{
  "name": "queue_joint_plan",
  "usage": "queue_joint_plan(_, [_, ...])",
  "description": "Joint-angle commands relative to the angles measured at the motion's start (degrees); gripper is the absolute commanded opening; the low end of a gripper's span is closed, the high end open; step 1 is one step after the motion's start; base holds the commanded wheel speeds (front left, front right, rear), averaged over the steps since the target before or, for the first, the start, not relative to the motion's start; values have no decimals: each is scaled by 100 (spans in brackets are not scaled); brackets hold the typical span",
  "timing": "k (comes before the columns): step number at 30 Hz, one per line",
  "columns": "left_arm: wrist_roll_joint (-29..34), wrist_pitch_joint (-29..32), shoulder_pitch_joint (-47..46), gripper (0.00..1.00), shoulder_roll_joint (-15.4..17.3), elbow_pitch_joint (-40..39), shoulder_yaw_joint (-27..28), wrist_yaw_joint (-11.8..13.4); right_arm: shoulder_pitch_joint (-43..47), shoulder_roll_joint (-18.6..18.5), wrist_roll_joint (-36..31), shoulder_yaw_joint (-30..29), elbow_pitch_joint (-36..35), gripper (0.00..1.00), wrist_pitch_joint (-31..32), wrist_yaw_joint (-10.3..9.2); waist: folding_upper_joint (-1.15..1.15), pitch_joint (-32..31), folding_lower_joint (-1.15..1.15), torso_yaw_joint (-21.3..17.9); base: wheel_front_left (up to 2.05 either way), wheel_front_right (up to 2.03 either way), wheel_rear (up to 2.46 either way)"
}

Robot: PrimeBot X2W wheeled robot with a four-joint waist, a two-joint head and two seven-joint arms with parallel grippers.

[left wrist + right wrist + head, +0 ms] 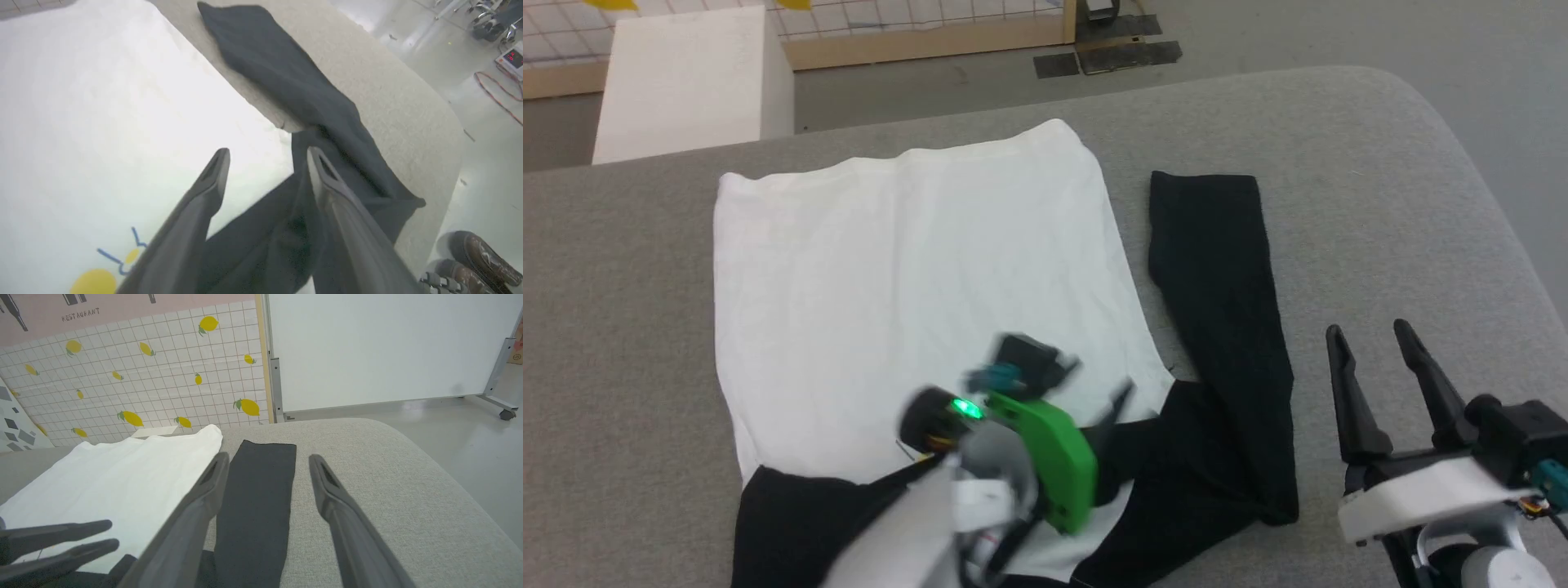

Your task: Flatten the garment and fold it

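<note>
Head view, starting at the left: a white box (690, 82) stands on the floor past the far left edge of the grey table (1380, 163). The garment (907, 269) lies spread on the middle of the table, its white body flat and its hem toward the far edge. At the near left, the left black sleeve (792, 523) lies folded in across the shirt's near end. The left end effector (267, 157) is over the near right part of the white body, where the other sleeve joins it. Its fingers are spread and released, clamping nothing, with dark cloth lying under them. The tips do not touch the cloth. The left wrist view shows the yellow-and-blue print (102, 273) beside it. The right black sleeve (1217, 310) runs toward the far edge, with a strip of bare table between it and the body. Further right, the right end effector (1368, 331) hangs over bare table, fingers apart and empty
</note>
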Motion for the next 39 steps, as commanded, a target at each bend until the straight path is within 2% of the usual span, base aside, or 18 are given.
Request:
queue_joint_plan(1, [-2,-298,33,100,166,-101,205,123,-162,4,-42,-42,31,100,71,-9,65,34,0,108,0,0,0])
queue_joint_plan(8, [362,-2275,365,100,976,-570,1435,770,-1063,4,-92,-470,491,100,875,-9,65,336,0,391,0,0,0])
queue_joint_plan(11, [436,-2617,513,100,1189,-622,1834,915,-1676,4,-94,-735,937,100,1271,-9,65,559,0,514,0,0,0])
queue_joint_plan(14, [487,-2722,611,100,1264,-724,2258,989,-2408,-8,-74,-1097,1559,100,1704,-9,65,865,0,649,0,0,0])
queue_joint_plan(17, [741,-2737,654,100,1130,-1117,2820,1011,-3309,-130,-107,-1444,2340,100,2212,-9,65,1269,0,843,0,0,0])
queue_joint_plan(22, [1069,-2739,752,100,804,-1487,3355,820,-4226,-306,-237,-1834,3190,100,2605,-9,65,1718,0,1039,0,0,0])
queue_joint_plan(27, [1318,-2740,794,100,522,-1628,3728,569,-4787,-377,-449,-2038,3754,100,3007,-9,65,1979,0,1136,0,0,0])
queue_joint_plan(32, [1535,-2740,841,100,270,-1670,4050,335,-5068,-445,-551,-1954,4097,100,3381,-9,65,2058,0,1167,0,0,0])
queue_joint_plan(33, [1567,-2740,853,100,239,-1663,4106,295,-5088,-455,-555,-1926,4134,89,3456,-9,65,2053,0,1163,0,0,0])
queue_joint_plan(34, [1606,-2740,866,100,197,-1654,4169,245,-5098,-470,-552,-1898,4169,35,3546,-9,65,2036,0,1158,0,0,0])
queue_joint_plan(35, [1634,-2740,880,100,164,-1635,4214,202,-5088,-500,-571,-1872,4190,22,3606,-9,65,2007,0,1156,0,0,0])
queue_joint_plan(36, [1670,-2740,900,100,126,-1604,4260,152,-5055,-543,-591,-1814,4195,0,3662,-9,65,1966,0,1154,0,0,0])
queue_joint_plan(39, [1780,-2740,1027,100,-27,-1486,4394,19,-4788,-730,-601,-1736,3999,0,3571,-9,65,1703,0,1120,0,0,0])
